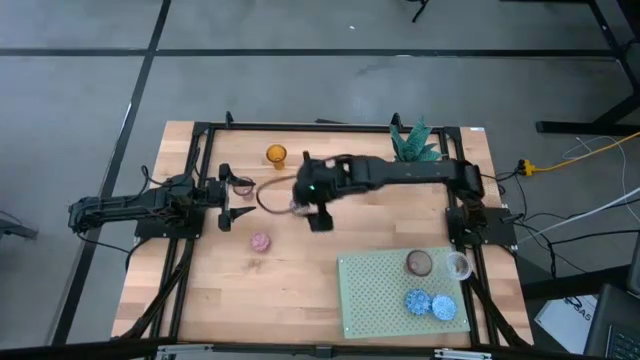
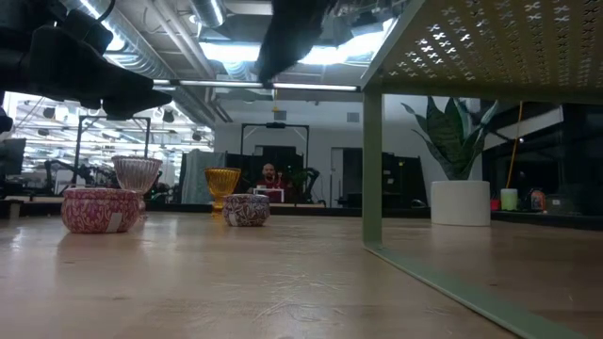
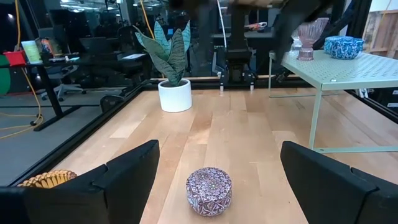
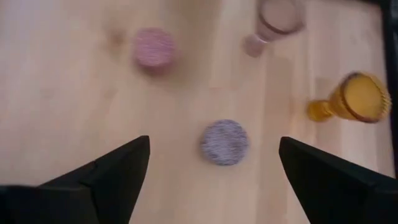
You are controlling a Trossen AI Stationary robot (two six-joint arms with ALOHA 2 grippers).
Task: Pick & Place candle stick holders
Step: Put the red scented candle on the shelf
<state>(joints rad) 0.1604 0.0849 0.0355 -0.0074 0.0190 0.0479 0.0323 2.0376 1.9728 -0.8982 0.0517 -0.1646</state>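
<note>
High view, plant pot [image 1: 418, 146], green mat [image 1: 380, 300]

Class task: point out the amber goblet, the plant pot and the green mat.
Amber goblet [image 1: 276, 154], high view, on its bowl.
Plant pot [image 3: 175, 96], left wrist view, on its white wall.
Green mat [image 1: 375, 295], high view, on bare perforated surface.

- In the high view the right arm [image 1: 400, 172] covers the purple holder [image 1: 298, 208] almost wholly; only a sliver shows at its edge.
- The right gripper [image 1: 316, 207] is a dark mass there, its fingers too small to separate.
- In the low view the raised mat [image 2: 490, 42] runs off the upper and right edges.
- The right wrist view is blurred: the pink holder [image 4: 154, 47] and the stemmed brownish cup [image 4: 277, 18] lack detail, and that cup is cut by the edge.
- In the left wrist view a woven amber item [image 3: 46, 179] is half hidden behind a finger.
</note>
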